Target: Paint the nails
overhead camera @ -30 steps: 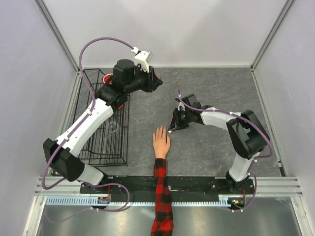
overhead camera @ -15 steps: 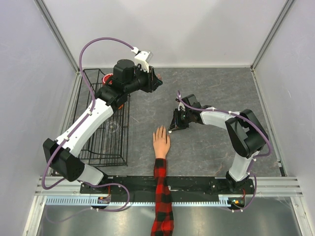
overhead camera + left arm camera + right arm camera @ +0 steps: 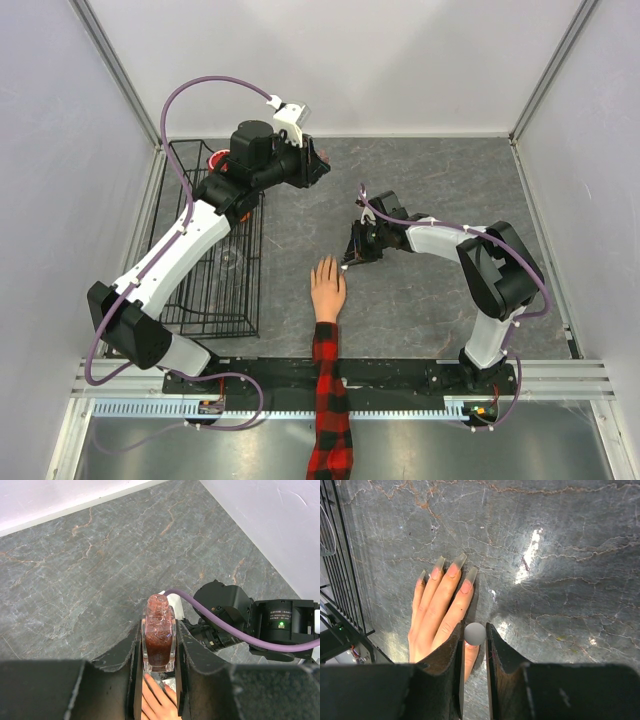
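The peach mannequin hand (image 3: 327, 290) lies flat on the grey table, fingers pointing away, with a plaid sleeve (image 3: 330, 400). Its long nails (image 3: 454, 567) show pink bases and clear tips. My right gripper (image 3: 475, 635) is shut on a grey round brush cap (image 3: 475, 633), seen end-on, directly above the thumb (image 3: 471, 657); the brush tip is hidden below the cap. In the top view it (image 3: 352, 258) sits at the hand's right edge. My left gripper (image 3: 159, 655) is shut on an open bottle of dark red polish (image 3: 159, 635), held high behind the hand (image 3: 318, 165).
A black wire basket (image 3: 215, 250) stands on the left of the table, and its bars show at the left edge of the right wrist view (image 3: 340, 555). A red object (image 3: 217, 160) sits at the basket's far end. White walls enclose the table.
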Motion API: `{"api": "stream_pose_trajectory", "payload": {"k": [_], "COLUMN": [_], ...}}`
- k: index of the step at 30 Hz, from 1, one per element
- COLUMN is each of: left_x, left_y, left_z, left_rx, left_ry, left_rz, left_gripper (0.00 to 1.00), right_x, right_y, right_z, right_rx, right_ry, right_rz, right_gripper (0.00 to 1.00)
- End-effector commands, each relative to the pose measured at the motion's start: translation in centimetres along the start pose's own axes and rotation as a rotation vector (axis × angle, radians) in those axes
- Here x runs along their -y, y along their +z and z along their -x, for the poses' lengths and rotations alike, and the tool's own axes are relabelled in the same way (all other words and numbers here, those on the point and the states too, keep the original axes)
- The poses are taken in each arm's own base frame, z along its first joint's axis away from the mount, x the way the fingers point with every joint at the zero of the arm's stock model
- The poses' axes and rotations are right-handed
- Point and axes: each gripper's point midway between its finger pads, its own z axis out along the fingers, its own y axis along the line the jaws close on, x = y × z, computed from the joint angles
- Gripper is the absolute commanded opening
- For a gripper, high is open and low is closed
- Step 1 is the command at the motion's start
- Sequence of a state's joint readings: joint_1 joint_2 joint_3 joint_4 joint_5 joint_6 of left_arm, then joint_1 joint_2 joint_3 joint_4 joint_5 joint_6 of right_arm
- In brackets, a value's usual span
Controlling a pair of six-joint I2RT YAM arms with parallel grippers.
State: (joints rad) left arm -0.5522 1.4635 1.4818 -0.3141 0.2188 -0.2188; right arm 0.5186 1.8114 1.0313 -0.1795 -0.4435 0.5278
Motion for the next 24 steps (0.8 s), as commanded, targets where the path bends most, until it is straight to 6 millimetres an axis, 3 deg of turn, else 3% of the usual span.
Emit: {"api": "stream_pose_trajectory", "payload": {"k": [1,24], "left_x": [1.1,1.1], "left_y": [-0.4,-0.6], "left_z": [2.4,2.8], "left_rx": [0.050,0.056], "left_ry": [0.005,0.011], "left_rz": [-0.029,-0.029], "left_gripper": [0.02,0.02], "right_x": [-1.5,-1.1], "right_y": [-0.2,-0.3], "right_z": [1.8,2.8], "right_rx": [0.038,0.060], "right_ry": [-0.024,-0.018], "right_rz": [0.050,0.026], "right_gripper": [0.00,0.00]}}
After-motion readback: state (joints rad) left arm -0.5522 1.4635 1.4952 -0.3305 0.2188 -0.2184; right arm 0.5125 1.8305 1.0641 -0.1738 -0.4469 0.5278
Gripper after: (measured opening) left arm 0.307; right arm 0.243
